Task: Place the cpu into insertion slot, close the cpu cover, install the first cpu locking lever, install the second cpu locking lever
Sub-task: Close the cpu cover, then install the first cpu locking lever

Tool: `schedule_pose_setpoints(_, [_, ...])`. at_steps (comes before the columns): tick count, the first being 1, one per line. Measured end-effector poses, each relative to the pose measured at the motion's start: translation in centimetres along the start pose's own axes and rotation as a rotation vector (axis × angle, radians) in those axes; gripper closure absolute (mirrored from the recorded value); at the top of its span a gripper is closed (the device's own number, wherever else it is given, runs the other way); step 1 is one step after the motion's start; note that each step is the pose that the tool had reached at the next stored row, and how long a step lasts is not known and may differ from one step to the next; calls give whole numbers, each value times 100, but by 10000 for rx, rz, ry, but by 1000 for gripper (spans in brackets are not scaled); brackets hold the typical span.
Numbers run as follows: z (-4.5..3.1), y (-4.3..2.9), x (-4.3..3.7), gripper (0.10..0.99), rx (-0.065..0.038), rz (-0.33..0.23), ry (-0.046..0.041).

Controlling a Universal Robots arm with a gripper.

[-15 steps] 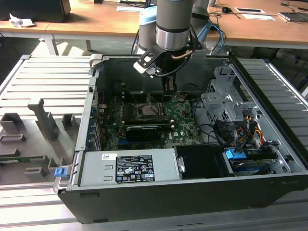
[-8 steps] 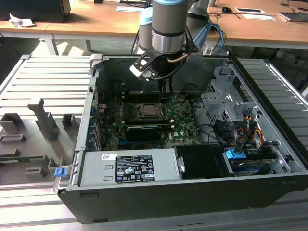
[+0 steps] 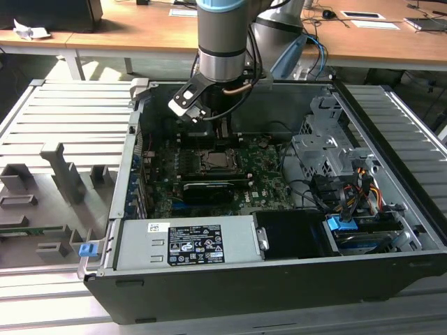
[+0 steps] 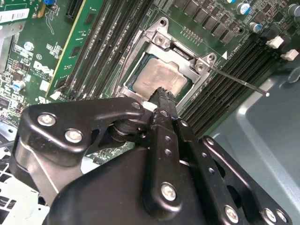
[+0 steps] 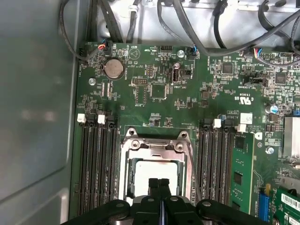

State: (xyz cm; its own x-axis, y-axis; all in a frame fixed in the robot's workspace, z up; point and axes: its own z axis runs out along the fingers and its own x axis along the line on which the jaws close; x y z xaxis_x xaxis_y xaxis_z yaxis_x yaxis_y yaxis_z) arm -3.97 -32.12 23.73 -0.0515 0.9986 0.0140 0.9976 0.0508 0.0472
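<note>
One pincer [image 4: 162,95], closed on nothing, hangs right over the chip [image 4: 161,75], which lies flat inside its metal cover frame [image 4: 188,59] on the green board [image 5: 154,89], a thin lever [image 4: 236,80] jutting from one corner.

This is a robotics lab or test workshop. An open computer case [image 3: 279,279] sits on a slatted metal desk [image 3: 63,112] beside grey moulded fixtures [image 3: 63,174]. An industrial robot arm [image 3: 222,42] hangs over the bare green board [image 5: 164,93] inside the case. Behind stand wooden desks [image 3: 140,28] strewn with papers [image 3: 370,23].
</note>
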Motion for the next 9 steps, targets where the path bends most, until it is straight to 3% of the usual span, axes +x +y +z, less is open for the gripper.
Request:
schedule_pose_setpoints(6, [-1,-16,1,980,0,1,0])
schedule_pose_setpoints(9, [-46,-15,2,980,2,-1,-53])
